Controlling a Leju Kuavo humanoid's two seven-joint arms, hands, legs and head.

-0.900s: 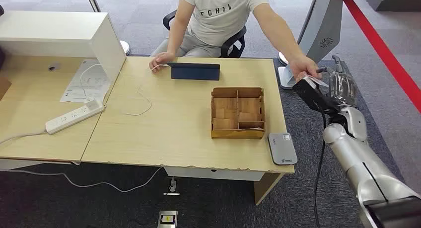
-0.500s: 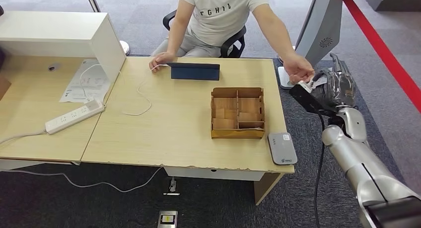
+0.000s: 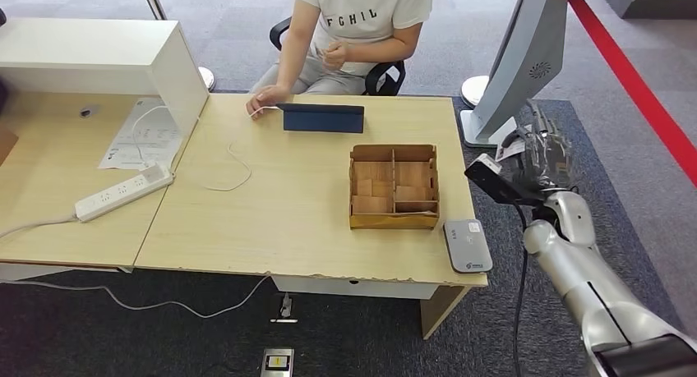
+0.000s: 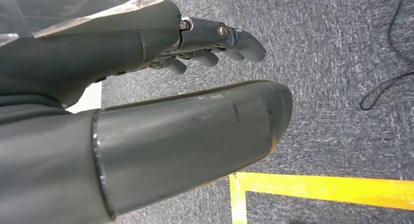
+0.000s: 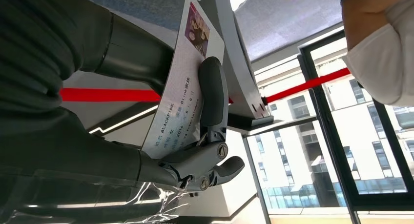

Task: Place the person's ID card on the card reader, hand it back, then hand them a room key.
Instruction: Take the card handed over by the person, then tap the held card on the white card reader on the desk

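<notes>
One card in play: the ID card (image 5: 183, 82) is being pinched in the right hand (image 3: 538, 159), thumb on one face, a dark finger (image 5: 212, 92) lying across the printed face.
Card position: it is riding in the air off the table's right end, above the carpet, its pale corner poking out of the hand in the head view (image 3: 508, 149).
Right hand: it is closing on the card, the other fingers curling in behind it; the grip is looking firm in the wrist view.
Left hand: the left hand (image 4: 146, 112) is hanging over grey carpet and holding nothing, thumb lying apart from loosely bent fingers.
Reader: the grey reader (image 3: 468, 245) is sitting on the table's near right corner, just beside the wooden tray (image 3: 394, 187), well below and inboard of the card.
Person: the person (image 3: 357, 32) is sitting behind the table, one hand drawn up to the chest, the other resting by the dark tablet (image 3: 323, 117).
Step in hand: I am reading this as the carry, card taken and not yet on the reader.
Next move: it is calling for the arm to swing in and down toward the near corner, turn the card flat and lay it squarely on the reader's top.
Watch for: the tray wall is standing close, so the approach is wanting to come from the table's edge side.
</notes>
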